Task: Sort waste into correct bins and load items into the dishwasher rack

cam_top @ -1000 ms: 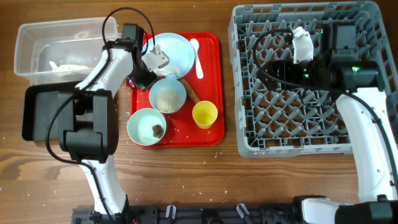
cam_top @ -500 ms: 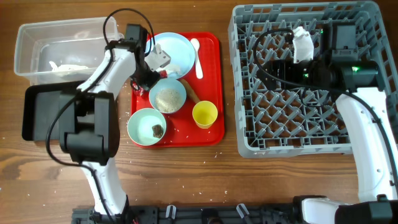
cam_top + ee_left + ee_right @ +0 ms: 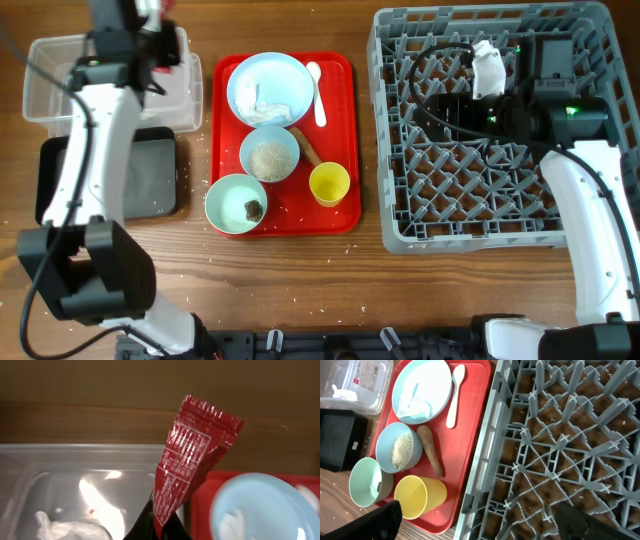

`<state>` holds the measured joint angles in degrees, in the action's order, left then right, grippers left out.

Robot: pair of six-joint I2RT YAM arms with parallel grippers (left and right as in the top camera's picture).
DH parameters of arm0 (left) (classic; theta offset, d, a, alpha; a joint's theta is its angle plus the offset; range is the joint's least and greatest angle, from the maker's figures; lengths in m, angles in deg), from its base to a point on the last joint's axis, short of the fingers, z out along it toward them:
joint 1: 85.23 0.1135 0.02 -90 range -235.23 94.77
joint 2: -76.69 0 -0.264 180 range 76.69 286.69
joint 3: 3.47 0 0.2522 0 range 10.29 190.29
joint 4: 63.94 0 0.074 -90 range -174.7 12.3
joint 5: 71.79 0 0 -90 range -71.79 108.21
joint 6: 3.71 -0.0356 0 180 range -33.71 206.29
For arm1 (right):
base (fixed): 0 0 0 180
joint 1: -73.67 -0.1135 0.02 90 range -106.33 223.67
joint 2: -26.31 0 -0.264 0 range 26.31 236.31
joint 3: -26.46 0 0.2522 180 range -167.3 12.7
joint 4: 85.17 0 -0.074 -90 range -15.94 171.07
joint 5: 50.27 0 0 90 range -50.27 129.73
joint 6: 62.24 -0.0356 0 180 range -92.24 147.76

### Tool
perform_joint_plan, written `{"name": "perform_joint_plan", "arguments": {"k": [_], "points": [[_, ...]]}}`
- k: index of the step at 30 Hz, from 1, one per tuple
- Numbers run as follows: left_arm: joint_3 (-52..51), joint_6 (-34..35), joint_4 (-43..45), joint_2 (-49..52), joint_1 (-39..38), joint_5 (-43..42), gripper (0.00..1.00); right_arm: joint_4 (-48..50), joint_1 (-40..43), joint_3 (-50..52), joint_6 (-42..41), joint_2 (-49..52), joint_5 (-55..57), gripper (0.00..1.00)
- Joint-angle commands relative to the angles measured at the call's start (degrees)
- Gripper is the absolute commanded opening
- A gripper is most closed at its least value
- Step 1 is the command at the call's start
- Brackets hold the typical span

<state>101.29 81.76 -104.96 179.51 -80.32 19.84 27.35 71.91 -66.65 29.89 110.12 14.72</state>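
Note:
My left gripper [image 3: 152, 18] [image 3: 162, 522] is shut on the red-and-white wrapper [image 3: 192, 455] and holds it above the clear bin [image 3: 60, 85] [image 3: 75, 475], which holds a paper scrap [image 3: 60, 527]. On the red tray [image 3: 340, 215] are the plate [image 3: 285, 75] with white paper [image 3: 262, 100], the spoon [image 3: 316, 92], a bowl of rice [image 3: 269, 155], a wooden pestle [image 3: 306, 147], a bowl with a dark scrap [image 3: 232, 203] and the yellow cup [image 3: 329, 184]. My right gripper [image 3: 445, 108] [image 3: 480, 525] is open and empty over the dishwasher rack [image 3: 480, 215] [image 3: 560, 435].
The black bin [image 3: 140, 180] lies in front of the clear one, left of the tray. Rice grains are scattered on the tray, the wooden table [image 3: 300, 280] and the rack floor. The right wrist view also shows the cup [image 3: 417, 496] beside the rack wall.
My left arm has swung from the plate on the tray up and left to the clear bin, carrying the wrapper. The right arm has not moved.

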Motion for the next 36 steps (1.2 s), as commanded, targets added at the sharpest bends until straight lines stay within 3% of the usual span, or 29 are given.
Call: {"name": "perform_joint_plan", "arguments": {"k": [1, 2, 3, 4, 7, 14, 19, 21, 24, 27, 36], "points": [[0.1, 4.0, 5.4, 6.1, 4.0, 1.0, 0.1, 0.3, 0.0, -0.8, -0.8, 0.9, 0.5, 1.0], [0.1, 3.9, 6.8, 7.6, 4.5, 1.0, 0.15, 0.4, 0.0, -0.8, -0.8, 0.9, 0.5, 1.0], [0.1, 4.0, 8.1, 9.2, 4.8, 1.0, 0.28, 0.6, 0.0, -0.8, -0.8, 0.9, 0.5, 1.0], [0.1, 4.0, 9.1, 10.9, 4.9, 1.0, 0.49, 0.8, 0.0, -0.8, -0.8, 0.9, 0.5, 1.0], [0.1, 4.0, 8.4, 14.2, 4.3, 0.8, 1.0, 0.7, 0.0, -0.8, -0.8, 0.9, 0.5, 1.0], [0.9, 4.2, 6.4, 8.2, -0.9, 0.8, 1.0, 0.8, 0.0, -0.8, -0.6, 0.9, 0.5, 1.0], [0.9, 4.2, 5.0, 3.6, -9.6, 0.8, 1.0, 0.7, 0.0, -0.8, -0.8, 0.9, 0.5, 1.0], [0.9, 5.5, 4.4, 5.5, -12.2, 0.9, 1.0, 0.9, 0.0, -0.8, -0.8, 0.9, 0.5, 1.0], [0.9, 17.0, 3.4, 12.4, -16.0, 1.4, 0.99, 0.9, 0.0, -0.8, -0.8, 0.9, 0.5, 1.0], [0.9, 22.5, 2.4, 16.9, -17.9, 4.9, 0.95, 0.5, 0.0, -0.8, -0.8, 0.9, 0.5, 1.0], [0.9, 23.0, 2.3, 25.4, -19.2, 6.0, 0.89, 0.2, 0.0, -0.8, -0.8, 0.9, 0.5, 1.0]]}}
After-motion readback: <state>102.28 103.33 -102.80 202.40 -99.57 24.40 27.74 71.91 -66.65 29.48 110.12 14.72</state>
